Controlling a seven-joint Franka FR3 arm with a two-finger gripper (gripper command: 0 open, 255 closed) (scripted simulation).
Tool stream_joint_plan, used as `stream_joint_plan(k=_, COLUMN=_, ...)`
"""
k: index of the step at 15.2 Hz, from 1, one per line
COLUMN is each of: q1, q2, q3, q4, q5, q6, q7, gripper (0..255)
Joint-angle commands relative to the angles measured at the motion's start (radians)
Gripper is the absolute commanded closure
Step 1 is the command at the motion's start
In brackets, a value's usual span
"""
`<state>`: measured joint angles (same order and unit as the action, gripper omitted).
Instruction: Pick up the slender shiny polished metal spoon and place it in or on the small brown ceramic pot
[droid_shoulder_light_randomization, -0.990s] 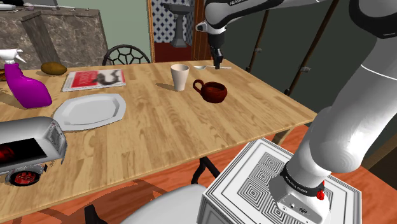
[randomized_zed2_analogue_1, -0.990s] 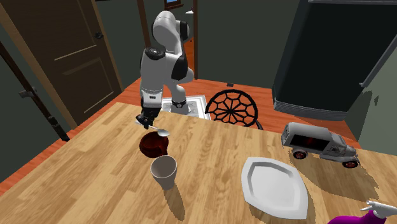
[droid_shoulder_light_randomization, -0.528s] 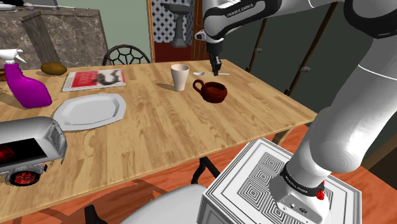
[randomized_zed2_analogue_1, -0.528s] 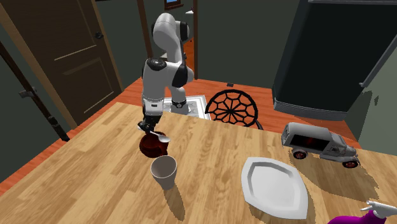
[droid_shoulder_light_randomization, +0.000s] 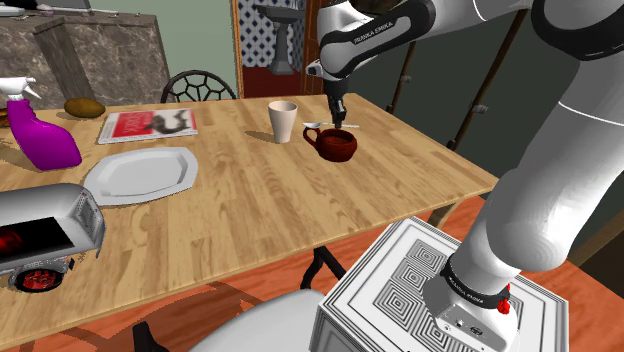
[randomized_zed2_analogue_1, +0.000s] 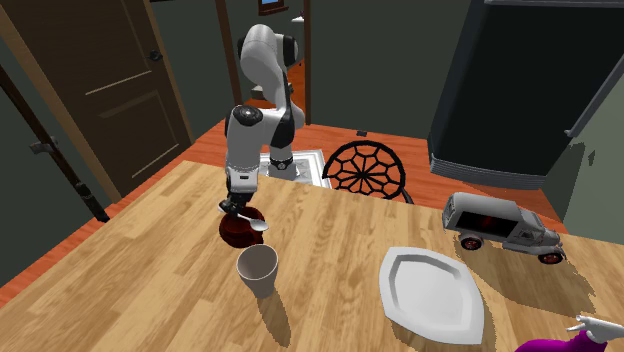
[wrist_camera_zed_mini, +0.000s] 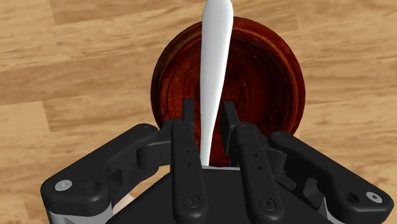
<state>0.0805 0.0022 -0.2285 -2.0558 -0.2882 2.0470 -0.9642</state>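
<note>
Shoulder view: the claw (droid_shoulder_light_randomization: 338, 117) is hovering just above the red-brown pot (droid_shoulder_light_randomization: 337, 147) on the desk (droid_shoulder_light_randomization: 250, 190), clasping the pale spoon (droid_shoulder_light_randomization: 318, 125). Second exterior view: the spoon (randomized_zed2_analogue_1: 258, 224) is jutting across the pot (randomized_zed2_analogue_1: 238, 232). Wrist view: the fingers (wrist_camera_zed_mini: 187, 127) are pinching its handle over the pot's mouth.

One spoon (wrist_camera_zed_mini: 213, 57) in the one gripper (wrist_camera_zed_mini: 208, 109); one brown pot (wrist_camera_zed_mini: 267, 70) directly beneath it; one pale cup (droid_shoulder_light_randomization: 283, 121) just beside the pot; farther from the gripper, one plate (droid_shoulder_light_randomization: 140, 173), one purple spray bottle (droid_shoulder_light_randomization: 42, 135), one silver toy van (droid_shoulder_light_randomization: 45, 232), one red-and-white magazine (droid_shoulder_light_randomization: 148, 124), one brown lump (droid_shoulder_light_randomization: 85, 106); two web-backed chairs (droid_shoulder_light_randomization: 198, 87).
</note>
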Motion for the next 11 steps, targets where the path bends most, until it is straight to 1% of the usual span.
stream_joint_plan(k=1, q1=0.000, q2=0.000, q3=0.000, q4=-0.003, q5=0.000, q6=0.003, q7=0.001, gripper=255)
stream_joint_plan(k=5, q1=0.000, q2=0.000, q3=0.000, q4=-0.003, q5=0.000, q6=0.003, q7=0.001, gripper=255)
stream_joint_plan(k=6, q1=0.000, q2=0.000, q3=0.000, q4=-0.003, q5=0.000, q6=0.003, q7=0.001, gripper=0)
stream_joint_plan(k=11, q1=0.000, q2=0.000, q3=0.000, q4=-0.003, q5=0.000, q6=0.003, q7=0.001, gripper=0)
